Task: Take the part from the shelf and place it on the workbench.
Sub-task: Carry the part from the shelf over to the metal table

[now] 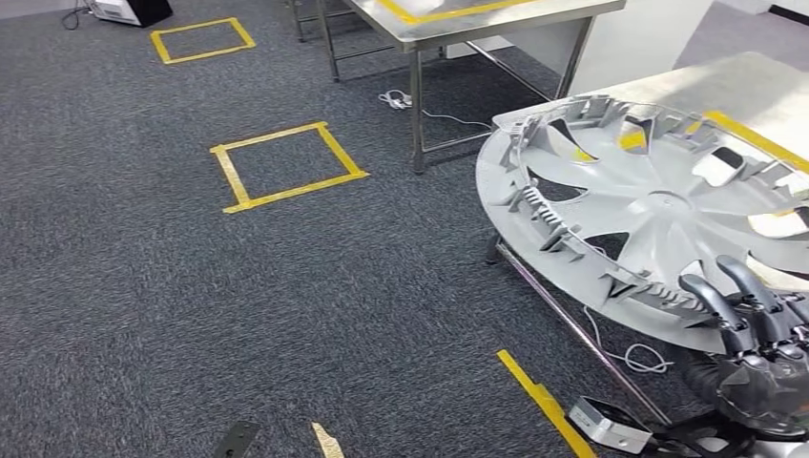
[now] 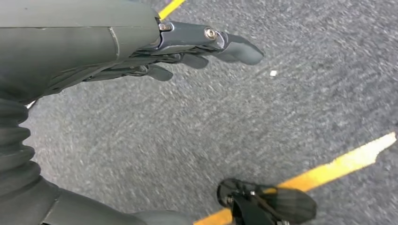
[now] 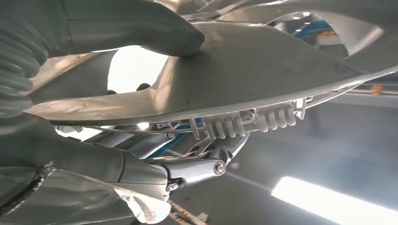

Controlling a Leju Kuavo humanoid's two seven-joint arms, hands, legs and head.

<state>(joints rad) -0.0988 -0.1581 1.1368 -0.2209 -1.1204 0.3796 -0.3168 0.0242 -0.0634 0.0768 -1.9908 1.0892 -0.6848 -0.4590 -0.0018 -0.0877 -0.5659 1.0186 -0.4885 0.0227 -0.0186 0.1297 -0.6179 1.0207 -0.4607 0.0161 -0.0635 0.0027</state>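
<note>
Your right hand (image 1: 758, 334) grips the part (image 1: 658, 205), a grey wheel cover, at its near rim, most of it already above the bench (image 1: 754, 81). Held by one edge, it could tilt or slip. The right wrist view adds the thumb beneath the rim, fingers over it. Your left hand (image 2: 187, 51) hangs empty, fingers apparently loose, above carpet (image 2: 234, 117).

High head view; close wrist views
</note>
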